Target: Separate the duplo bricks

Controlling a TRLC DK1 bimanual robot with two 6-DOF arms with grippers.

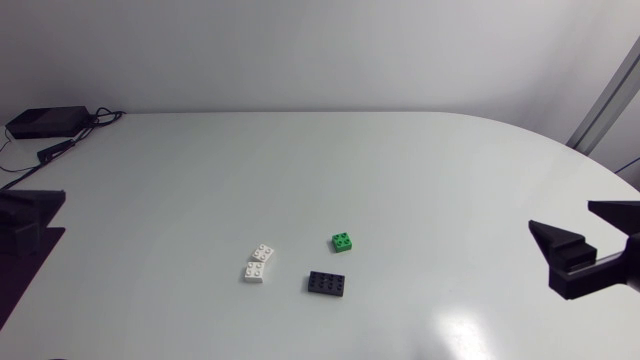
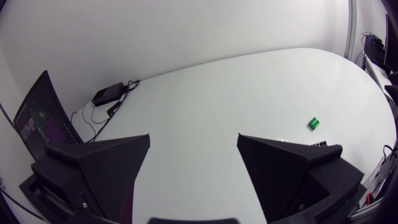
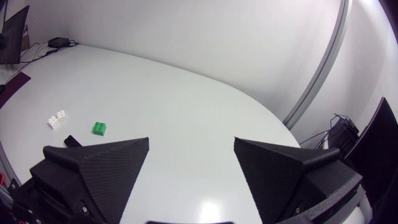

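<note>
- Beside the green brick (image 1: 344, 241), off toward my left arm, sits the white pair (image 1: 258, 265): two small studded blocks that look butted end to end at a slight kink. Whether they are clipped together, I cannot tell.
- The black brick (image 1: 328, 283), longer and studded on top, lies near the green one on my side, not touching it.
- All three look like hard, glossy plastic: light and stiff, and likely to skid on the smooth white table (image 1: 300, 170) at a nudge.
- Best hold, I judge, is the flat side walls, one gripper per white half, then pull apart.
- The left gripper (image 2: 194, 140) and right gripper (image 3: 191, 142) are both spread wide with nothing between the fingers, each well away from the green brick on its own side.
</note>
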